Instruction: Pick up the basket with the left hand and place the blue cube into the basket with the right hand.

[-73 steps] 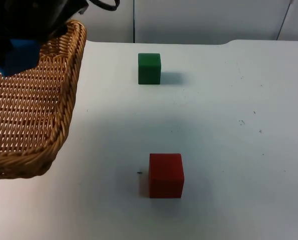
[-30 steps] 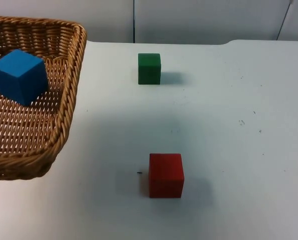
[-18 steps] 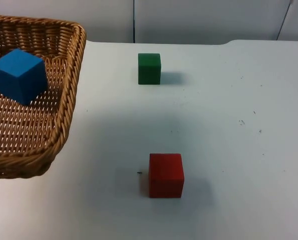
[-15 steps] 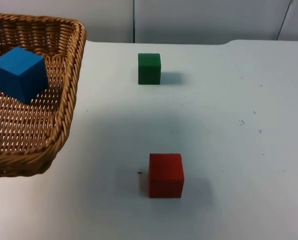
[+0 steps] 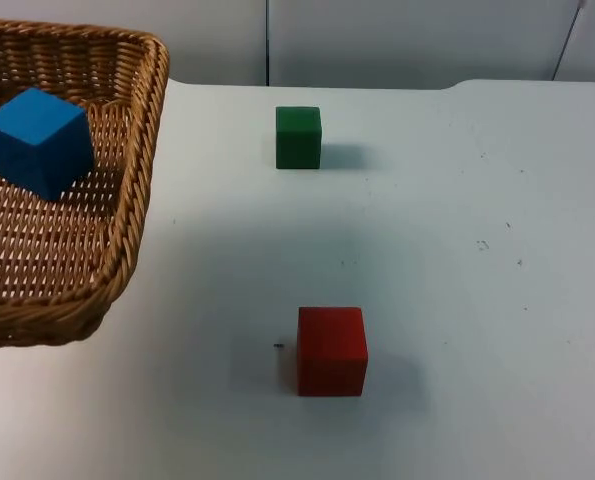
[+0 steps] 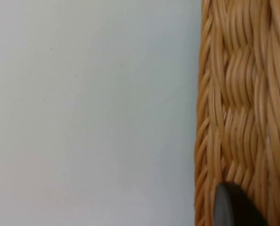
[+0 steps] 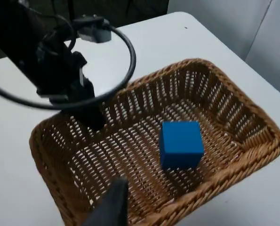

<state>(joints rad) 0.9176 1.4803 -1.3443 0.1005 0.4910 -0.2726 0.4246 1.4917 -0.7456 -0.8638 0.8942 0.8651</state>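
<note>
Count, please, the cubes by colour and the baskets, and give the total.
Blue cube: 1, in the basket
Green cube: 1, on the table
Red cube: 1, on the table
Basket: 1
Total: 4

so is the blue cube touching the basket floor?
Touching. In the right wrist view the blue cube sits directly on the wicker basket floor, with no gap under it; the top view agrees.

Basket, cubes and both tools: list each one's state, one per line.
wicker basket: held at its rim by the left tool, blue cube inside
blue cube: resting on the basket floor, released
green cube: on the table, untouched
red cube: on the table, untouched
left tool: shut on the basket rim
right tool: above the basket, holding nothing
</note>
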